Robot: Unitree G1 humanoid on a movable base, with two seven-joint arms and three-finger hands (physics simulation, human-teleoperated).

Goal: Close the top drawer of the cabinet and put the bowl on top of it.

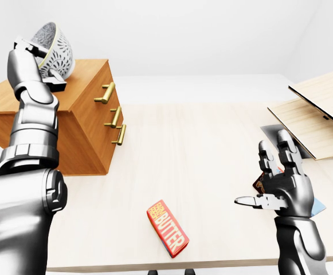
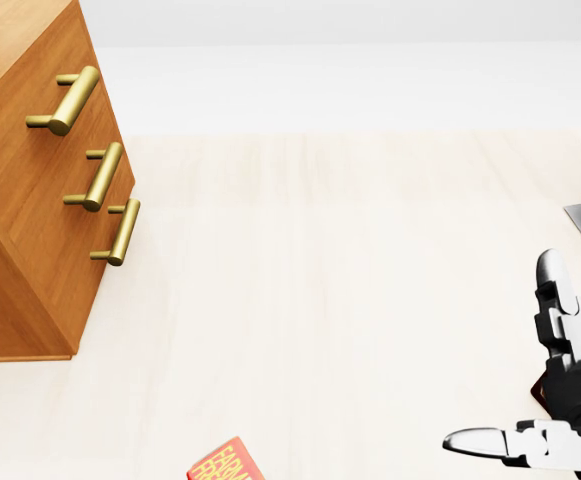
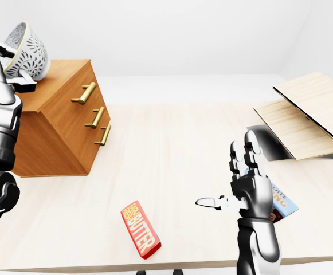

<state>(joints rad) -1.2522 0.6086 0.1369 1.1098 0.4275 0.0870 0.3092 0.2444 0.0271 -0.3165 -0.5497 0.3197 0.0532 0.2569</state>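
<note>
White bowl clasped by left hand near cabinet; right hand splayed.

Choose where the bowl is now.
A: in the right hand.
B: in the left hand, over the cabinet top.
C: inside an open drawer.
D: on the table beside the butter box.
B: the left hand grips the tilted bowl over the cabinet; the right hand is open and empty.

Bare white simulated room: pale wooden table holds a small cabinet and butter box.
</note>
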